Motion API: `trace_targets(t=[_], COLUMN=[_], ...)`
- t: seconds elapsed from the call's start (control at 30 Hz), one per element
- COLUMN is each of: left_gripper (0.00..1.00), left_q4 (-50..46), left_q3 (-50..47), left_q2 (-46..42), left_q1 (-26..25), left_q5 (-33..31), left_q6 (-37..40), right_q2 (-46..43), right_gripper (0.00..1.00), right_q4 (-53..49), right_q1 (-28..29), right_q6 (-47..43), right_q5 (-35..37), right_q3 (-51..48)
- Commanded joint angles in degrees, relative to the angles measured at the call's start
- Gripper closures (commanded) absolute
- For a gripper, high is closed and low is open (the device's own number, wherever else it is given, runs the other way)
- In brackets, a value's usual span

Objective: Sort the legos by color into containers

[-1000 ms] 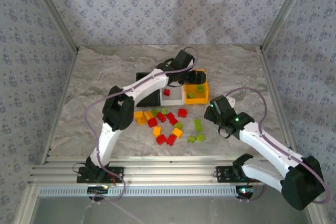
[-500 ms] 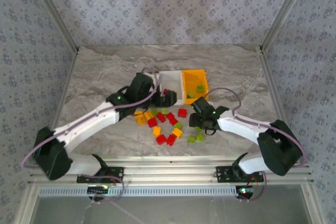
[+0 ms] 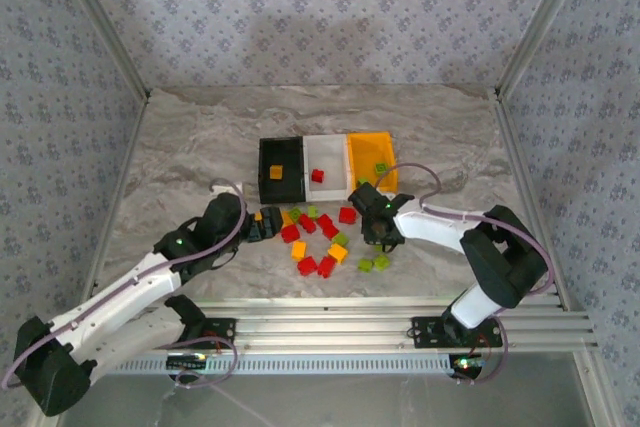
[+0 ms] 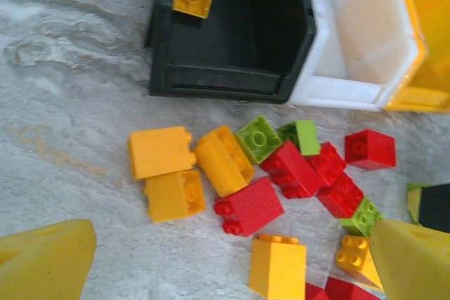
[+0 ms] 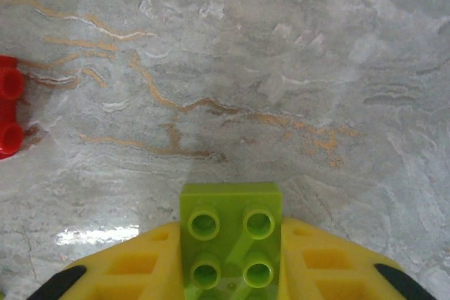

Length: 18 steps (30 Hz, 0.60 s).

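The right gripper (image 5: 230, 261) is clamped on two opposite side walls of a small light green plastic lego brick (image 5: 230, 233), low over the marble desk (image 5: 281, 68) just in front of the orange-yellow plastic bin (image 3: 368, 147). I judge the brick light, rigid and smooth-walled, so flat opposite sides suit it, though an off-centre squeeze could let it slip. Its studs face up, and being oblong it has a clear long axis. The left gripper (image 4: 225, 265) stands wide apart above the loose bricks (image 4: 246, 205).
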Motion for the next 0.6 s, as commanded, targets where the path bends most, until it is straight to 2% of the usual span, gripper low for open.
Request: trace_targets(t=[0.0,0.1,0.27,0.4,0.57], left_gripper=[0.00,0.00,0.00,0.00,0.00], left_q4=[-1.1,-1.1,-1.6,-1.8,-3.0], left_q3=[-1.9,-3.1,-4.8,-6.3,-7.1], left_q2=[-1.3,-2.0,-3.2,-4.5,-6.4], left_q1=[1.2,2.0,2.2,2.5,2.8], left_q5=[-1.5,-1.4,-1.5,-1.5,-1.1], left_q6=[-1.5,-1.7,-1.9,-3.1,-3.5], right_q2=[-0.8,-5.0,-8.9,-5.3,4.3], right_gripper=[0.74,0.76,0.76,0.75,0.74], right_q4=[2.6,0.6,-3.2,-2.7,-1.4], right_q1=[1.1,1.1,-0.9,-4.9,-8.7], right_q6=[0.1,-0.8,-5.1,-8.2,-10.2], right_q5=[-3.2,-1.8,0.5,1.6,6.0], right_q3=[0.1,2.2,11.0,18.2,27.8])
